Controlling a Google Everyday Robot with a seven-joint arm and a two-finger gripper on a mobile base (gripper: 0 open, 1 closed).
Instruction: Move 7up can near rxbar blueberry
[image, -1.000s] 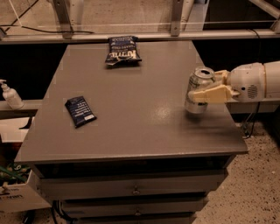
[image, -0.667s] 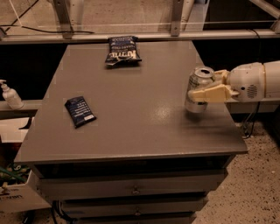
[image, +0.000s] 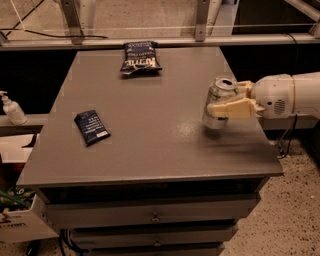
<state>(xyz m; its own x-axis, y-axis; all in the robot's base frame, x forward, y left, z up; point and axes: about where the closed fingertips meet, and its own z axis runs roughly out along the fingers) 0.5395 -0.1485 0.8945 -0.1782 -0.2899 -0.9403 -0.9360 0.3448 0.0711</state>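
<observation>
Currently the claw sits over the right part of the table, reaching in from the right edge on a white arm. It is clenched on the 7up can: one tan finger crosses the near side of the can, and the other shows behind it, close to the rim. The can stands roughly upright with a slight lean, silver top and pull-tab hole facing up. Whether its base touches the table surface cannot be told; a dark shadow lies directly under it.

The rxbar blueberry lies flat on the left part of the table, near the left edge and turned at an angle. It is well apart from the can, with bare grey surface between them.

A dark blue chip bag lies flat at the far edge of the table, apart from both items. Drawers run below the table front. A pump bottle stands on a ledge left of the table.
</observation>
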